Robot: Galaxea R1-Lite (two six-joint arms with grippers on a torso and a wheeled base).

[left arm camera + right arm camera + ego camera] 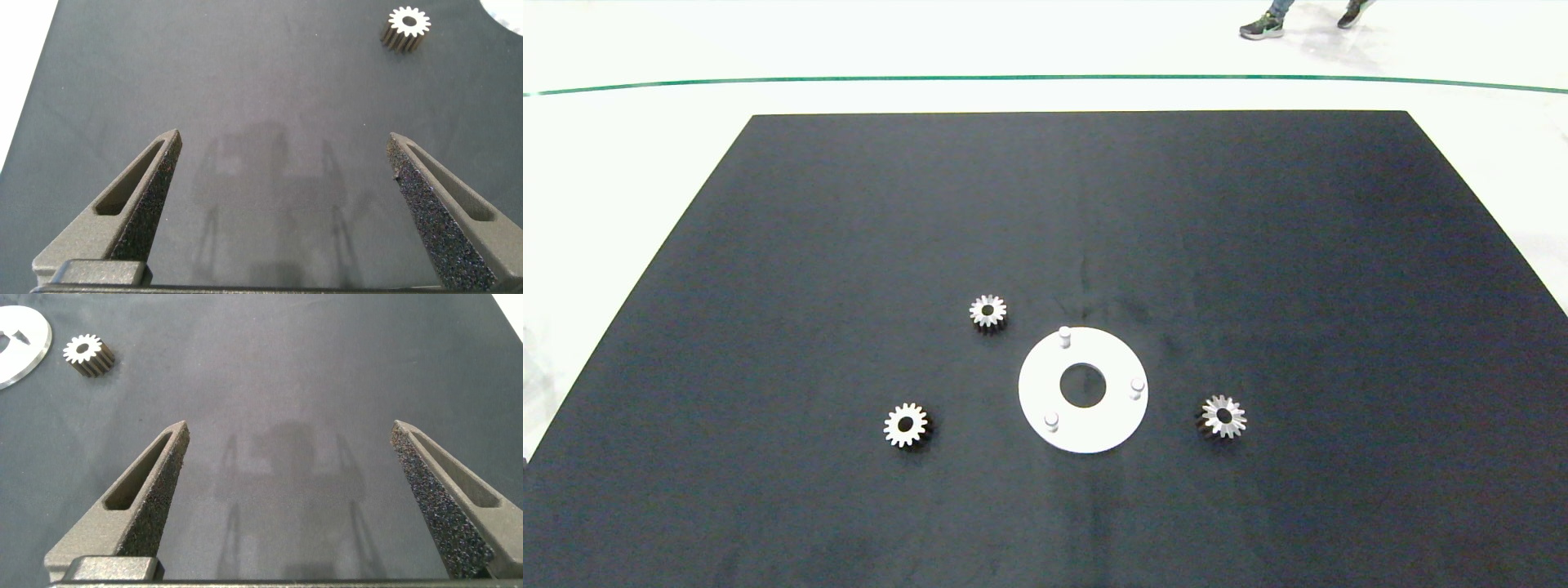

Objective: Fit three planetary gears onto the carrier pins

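Flat white ring-shaped disc (18, 349): cut off at the right wrist view's edge, 1 of its 3 pegs in sight there; only a sliver (507, 12) shows in the left wrist view.
Person beyond the table: 2 dark shoes (1262, 28) only (legs cut off by the head view's edge).
Arms: neither in head view.

A lab-like test space: black table mat (849, 245) on glossy white floor (1013, 41).
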